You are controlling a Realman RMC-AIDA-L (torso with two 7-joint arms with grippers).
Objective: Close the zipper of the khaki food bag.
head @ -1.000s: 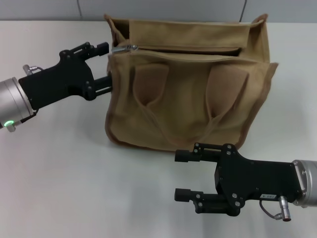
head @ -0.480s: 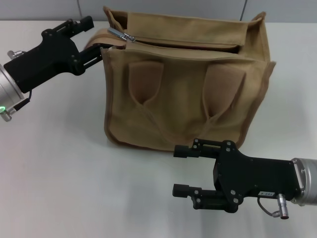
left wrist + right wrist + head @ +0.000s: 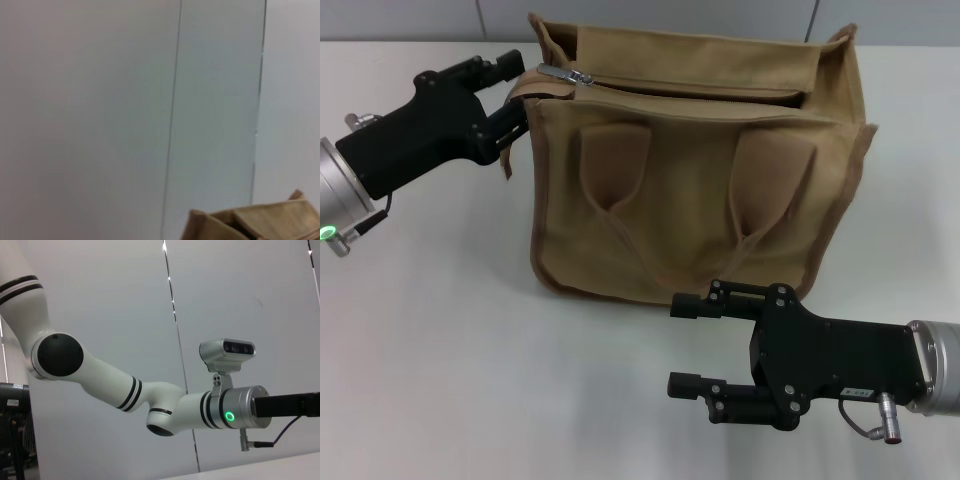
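Note:
The khaki food bag (image 3: 690, 190) stands upright at the back middle of the white table, with its handles hanging down the front. The zipper (image 3: 690, 90) runs along the top. Its silver slider (image 3: 567, 73) sits at the left end, and the bag's mouth gapes behind the zip line. My left gripper (image 3: 517, 92) is at the bag's top left corner, closing on the fabric end there, just left of the slider. My right gripper (image 3: 688, 345) is open and empty, low in front of the bag's right half. A corner of the bag (image 3: 260, 222) shows in the left wrist view.
The white table (image 3: 440, 330) spreads out left of and in front of the bag. A grey panelled wall (image 3: 670, 15) runs behind it. The right wrist view shows only my left arm (image 3: 150, 395) against the wall.
My left gripper rose from the bag's left side to its top left corner and is closing on the fabric end. The right arm hardly moved.

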